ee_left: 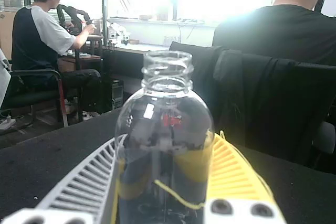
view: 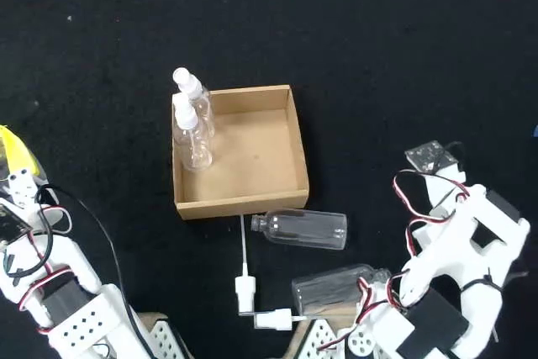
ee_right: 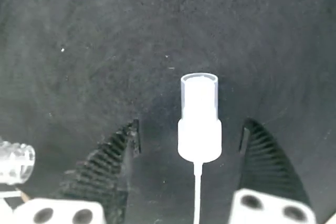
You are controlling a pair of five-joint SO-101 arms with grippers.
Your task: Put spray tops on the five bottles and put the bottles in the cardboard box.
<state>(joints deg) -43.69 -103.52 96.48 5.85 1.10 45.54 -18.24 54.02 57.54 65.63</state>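
Observation:
My left gripper [ee_left: 165, 148] is shut on an upright clear bottle [ee_left: 167, 98] with a bare, open neck. Its yellow finger [view: 14, 153] shows at the table's left edge. My right gripper [ee_right: 189, 129] is open and points down at the black cloth. A white spray top [ee_right: 199, 121] lies between its black fingers [ee_right: 113, 153] without touching them, its tube running toward the camera. The cardboard box [view: 290, 136] sits mid-table, with two capped bottles [view: 193, 119] in its far left corner. Two uncapped bottles [view: 300, 229] [view: 336, 287] lie in front of it, beside two spray tops [view: 245, 287] [view: 274, 319].
The right arm [view: 458, 241] stands at the front right, close to the nearer lying bottle, whose neck [ee_right: 14, 162] shows beside my right gripper. The left arm's base [view: 71, 308] is at the front left. The black cloth reaches the table's far edge.

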